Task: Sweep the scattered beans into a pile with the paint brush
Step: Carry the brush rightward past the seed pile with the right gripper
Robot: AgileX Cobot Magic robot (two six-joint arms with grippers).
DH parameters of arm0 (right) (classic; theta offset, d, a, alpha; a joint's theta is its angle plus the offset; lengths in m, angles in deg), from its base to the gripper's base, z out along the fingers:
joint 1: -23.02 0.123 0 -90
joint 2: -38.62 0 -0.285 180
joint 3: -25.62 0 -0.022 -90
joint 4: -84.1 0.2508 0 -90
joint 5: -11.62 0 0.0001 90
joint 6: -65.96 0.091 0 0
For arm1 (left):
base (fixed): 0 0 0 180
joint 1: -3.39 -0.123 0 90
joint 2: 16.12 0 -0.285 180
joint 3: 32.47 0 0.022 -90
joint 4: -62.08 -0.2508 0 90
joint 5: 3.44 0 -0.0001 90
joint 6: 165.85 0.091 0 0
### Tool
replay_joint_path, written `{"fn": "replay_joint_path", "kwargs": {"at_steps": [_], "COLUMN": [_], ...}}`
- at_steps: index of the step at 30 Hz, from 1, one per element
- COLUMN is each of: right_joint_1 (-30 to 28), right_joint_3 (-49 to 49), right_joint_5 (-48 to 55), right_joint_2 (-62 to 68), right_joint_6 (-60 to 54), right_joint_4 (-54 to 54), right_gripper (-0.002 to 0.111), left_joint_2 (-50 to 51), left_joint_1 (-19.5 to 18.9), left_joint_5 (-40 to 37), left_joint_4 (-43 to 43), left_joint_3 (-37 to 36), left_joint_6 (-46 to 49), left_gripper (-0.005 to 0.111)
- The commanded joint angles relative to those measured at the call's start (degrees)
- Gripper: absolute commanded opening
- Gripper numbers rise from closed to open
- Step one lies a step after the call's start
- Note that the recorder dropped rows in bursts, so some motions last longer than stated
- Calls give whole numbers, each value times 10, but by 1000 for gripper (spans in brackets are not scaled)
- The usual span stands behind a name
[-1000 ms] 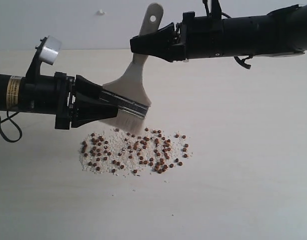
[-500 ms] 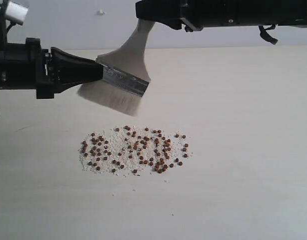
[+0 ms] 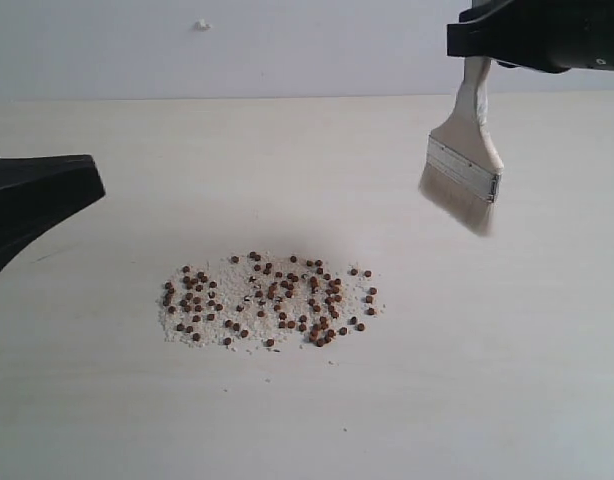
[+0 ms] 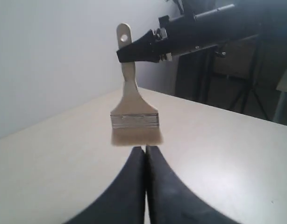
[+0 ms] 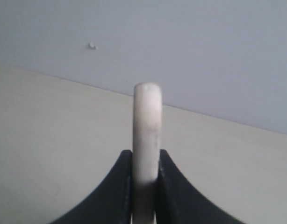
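The right end effector (image 3: 474, 48) is shut tight on the handle of the paint brush (image 3: 464, 172), near its top end. The brush hangs down from it, bristles lowest, up in the air and not touching the desk (image 3: 507, 360). The beans (image 3: 272, 298) lie on the desk, lower than this end effector and off toward the other arm's side. They make a wide, loose patch, and its long way points toward the brush. The left end effector (image 4: 146, 150) is closed with nothing in it. I think the right arm must go down and across to the beans.
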Motion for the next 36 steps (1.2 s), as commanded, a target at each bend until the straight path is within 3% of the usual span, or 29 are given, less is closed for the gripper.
{"fn": "replay_joint_path", "kwargs": {"at_steps": [1, 7, 16, 20, 23, 29, 36], "right_joint_1": [0, 0, 2, 2, 2, 2, 2], "right_joint_3": [-23, -70, -91, -126, -156, -185, -186], "right_joint_5": [-20, -115, -132, -125, -152, -183, -203], "right_joint_2": [-25, -56, -120, -154, -190, -246, -244], "right_joint_6": [11, 39, 127, 140, 136, 173, 293], "right_joint_4": [5, 5, 5, 5, 5, -35, -190], "right_gripper": [0, 0, 0, 0, 0, 0, 0], "left_joint_2": [-94, -229, -344, -382, -413, -471, -490], "left_joint_1": [-1, -1, -1, -1, -2, -19, -23], "left_joint_5": [-63, -178, -395, -458, -466, -510, -525], "left_joint_4": [50, 165, 306, 344, 422, 640, 640], "left_joint_3": [-38, -110, -149, -151, -163, -168, -168], "left_joint_6": [8, 47, 81, 118, 171, 363, 367], "left_gripper": [0, 0, 0, 0, 0, 0, 0]}}
